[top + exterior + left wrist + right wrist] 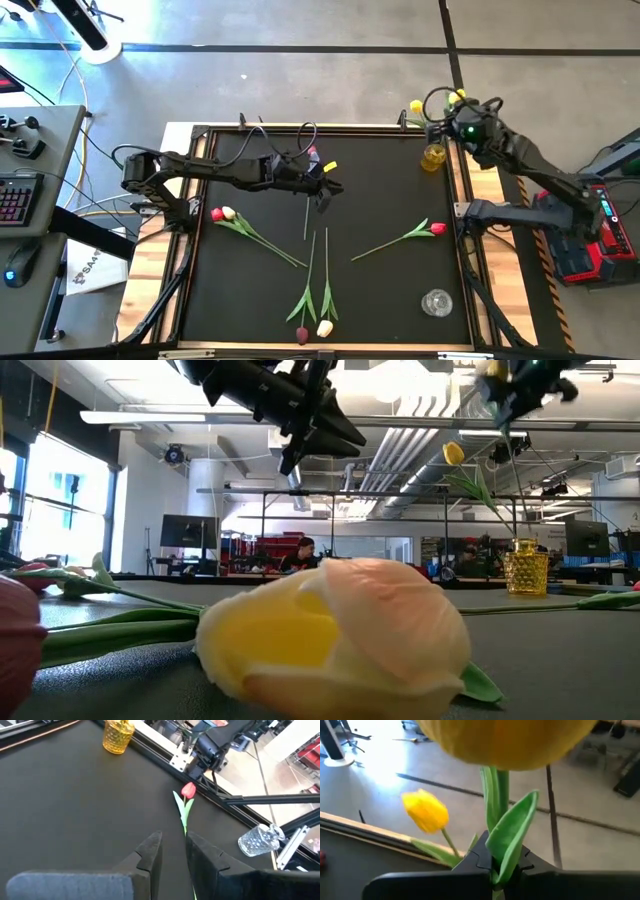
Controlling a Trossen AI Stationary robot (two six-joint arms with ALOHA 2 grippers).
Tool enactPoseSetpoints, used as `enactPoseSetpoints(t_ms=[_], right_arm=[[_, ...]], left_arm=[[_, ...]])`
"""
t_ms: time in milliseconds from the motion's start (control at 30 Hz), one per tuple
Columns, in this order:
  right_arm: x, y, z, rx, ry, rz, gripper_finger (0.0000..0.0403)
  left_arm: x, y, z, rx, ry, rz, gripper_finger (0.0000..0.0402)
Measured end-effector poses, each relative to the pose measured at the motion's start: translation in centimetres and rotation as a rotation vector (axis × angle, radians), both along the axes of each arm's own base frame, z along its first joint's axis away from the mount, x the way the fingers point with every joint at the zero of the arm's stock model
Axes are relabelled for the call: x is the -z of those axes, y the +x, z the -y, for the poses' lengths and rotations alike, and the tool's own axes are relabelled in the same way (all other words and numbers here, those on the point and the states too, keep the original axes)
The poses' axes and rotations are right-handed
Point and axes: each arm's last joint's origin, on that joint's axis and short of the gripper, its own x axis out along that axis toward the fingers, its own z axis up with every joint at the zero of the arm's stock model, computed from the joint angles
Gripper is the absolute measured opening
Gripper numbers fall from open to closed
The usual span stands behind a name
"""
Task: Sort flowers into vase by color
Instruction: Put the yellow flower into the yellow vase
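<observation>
One grip could bite us here. Our right gripper (495, 865) is clamped on a yellow tulip (458, 97) above the yellow vase (434, 157) at the table's (380, 210) far-right corner; any wobble misses the mouth. Our left gripper (322, 192), mid-table, pinches a thin stem (306, 218) half-closed, so it may slip.

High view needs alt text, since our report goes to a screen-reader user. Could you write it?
Seen from above, the right gripper holds a yellow tulip above the yellow vase at the black table's far right corner. The left gripper is empty mid-table. Red, cream and maroon tulips lie scattered, with a clear vase near the right edge.
</observation>
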Motion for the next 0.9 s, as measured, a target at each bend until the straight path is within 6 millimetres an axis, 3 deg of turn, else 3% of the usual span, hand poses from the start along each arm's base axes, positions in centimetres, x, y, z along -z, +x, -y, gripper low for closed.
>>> enactPoseSetpoints(t_ms=[100, 233, 533, 667, 900], right_arm=[[1.9, -0.1, 0.3, -0.010, -0.040, 0.014, 0.0000], [2.5, -0.3, 0.3, -0.018, -0.102, 0.049, 0.0000], [0.4, -1.4, -0.4, -0.025, -0.117, 0.027, 0.0000], [0.5, -1.6, -0.4, -0.007, -0.117, -0.012, 0.0000], [3.7, -1.1, 0.6, 0.007, -0.064, 0.006, 0.0000]], left_arm=[[0.0, 0.0, 0.1, -0.003, -0.010, 0.001, 0.0074], [0.0, 0.1, 0.5, 0.003, -0.022, 0.001, 0.0074], [0.1, 0.0, 0.7, 0.007, -0.024, -0.010, 0.0074], [0.1, 0.0, 0.6, -0.017, -0.014, -0.011, 0.0074], [0.1, 0.0, 0.4, -0.067, 0.009, -0.009, 0.0074]])
